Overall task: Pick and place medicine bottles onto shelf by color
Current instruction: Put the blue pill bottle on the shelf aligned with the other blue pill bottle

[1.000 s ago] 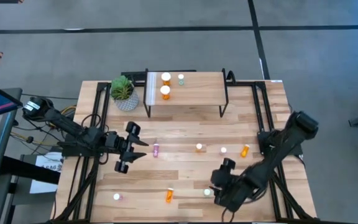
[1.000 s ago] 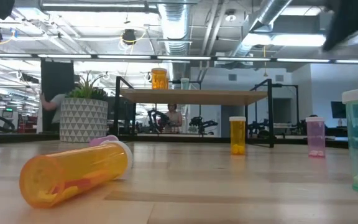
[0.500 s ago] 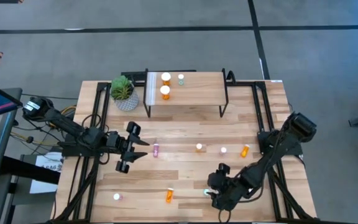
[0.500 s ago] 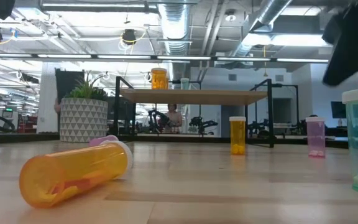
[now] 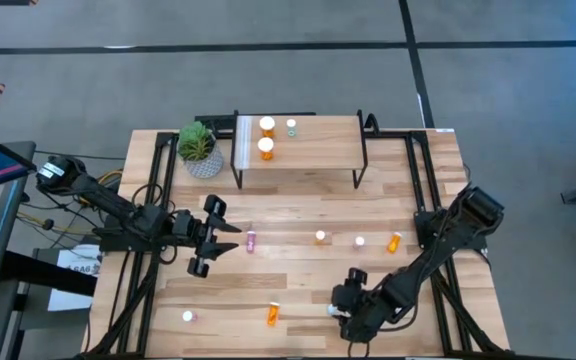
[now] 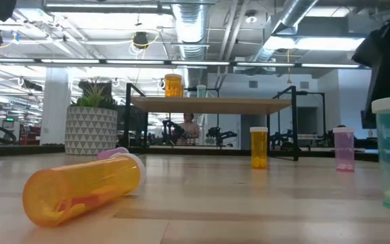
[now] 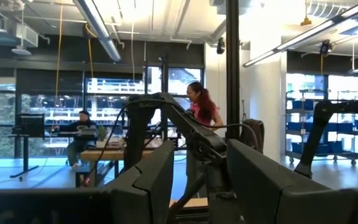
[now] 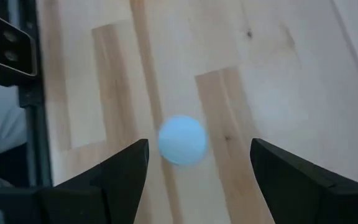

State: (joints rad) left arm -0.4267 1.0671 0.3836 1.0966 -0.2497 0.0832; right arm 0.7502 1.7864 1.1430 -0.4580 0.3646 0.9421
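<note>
**A:** What has changed since a second ago?

**B:** The right gripper (image 5: 338,312) has slid toward the lower middle of the high view and now sits over the teal-green bottle (image 5: 332,309) near the table's bottom edge. In the right wrist view that bottle's pale cap (image 8: 183,140) shows between the two dark fingers (image 8: 122,177), which stand wide apart with nothing in them. In the low view the person who stood by the planter (image 6: 91,129) at left has gone.

**A:** And the left arm?

**B:** Unmoved. The left gripper (image 5: 215,243) waits at the left centre of the high view, fingers partly open, beside a pink bottle (image 5: 251,241) lying on the tabletop (image 5: 298,205).

**A:** Where are the other bottles?

**B:** On the shelf (image 5: 318,150), upper centre, stand two orange bottles (image 5: 266,148) and a small teal-green one (image 5: 291,127). On the tabletop in mid-frame there are a small orange bottle (image 5: 320,237), a white-capped one (image 5: 359,241) and an orange one on its side (image 5: 394,241). Along the lower edge an orange bottle (image 5: 272,314) lies on its side, and another with a white cap (image 5: 187,316) stands at the lower left.

**A:** Anything else?

**B:** A potted plant (image 5: 199,148) stands just left of the shelf.
</note>
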